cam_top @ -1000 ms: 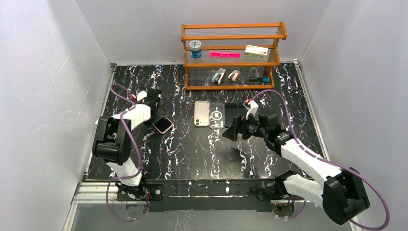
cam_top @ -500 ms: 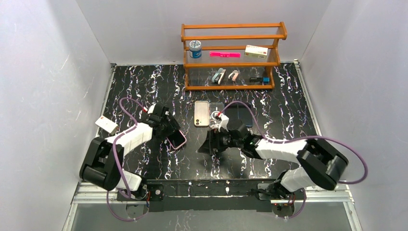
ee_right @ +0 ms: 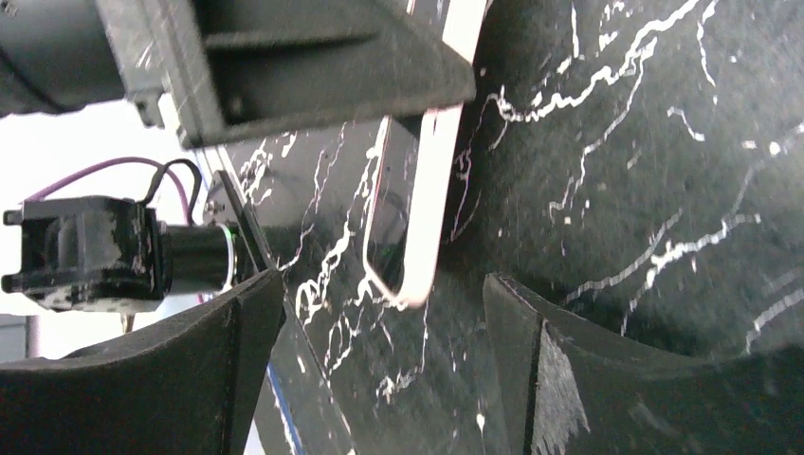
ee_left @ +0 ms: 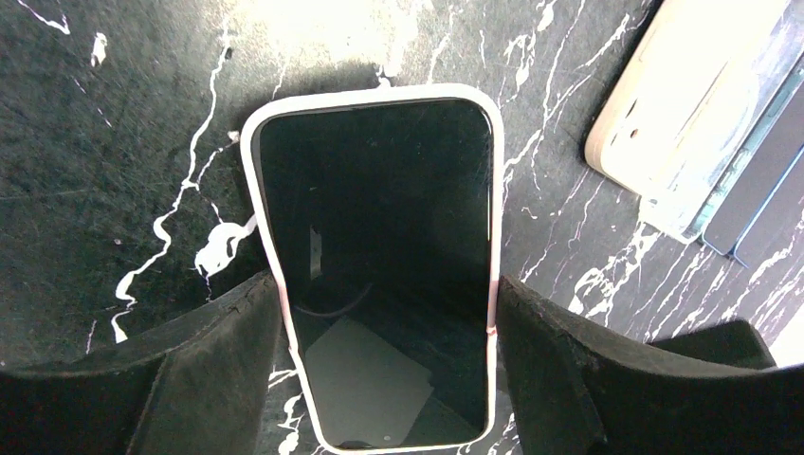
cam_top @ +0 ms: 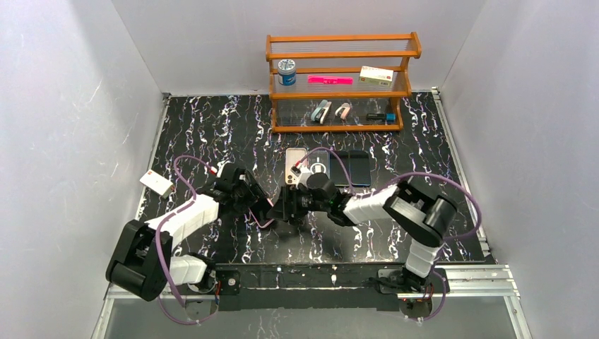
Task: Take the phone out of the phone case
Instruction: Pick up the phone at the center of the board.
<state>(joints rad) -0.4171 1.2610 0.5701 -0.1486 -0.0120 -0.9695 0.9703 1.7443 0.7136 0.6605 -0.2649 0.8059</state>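
My left gripper (ee_left: 384, 299) clamped on the long edges of the pink case (ee_left: 370, 92), phone (ee_left: 379, 218) seated inside it, my right gripper (ee_right: 379, 322) spread wide beside the case's end, both well in front of the wooden rack (cam_top: 339, 54) holding a jar (cam_top: 286, 72) and a box (cam_top: 376, 75)

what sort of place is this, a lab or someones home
Most likely a robotics lab test cell: plain white walls box in a black marbled table, and a wooden rack at the back holds small props.
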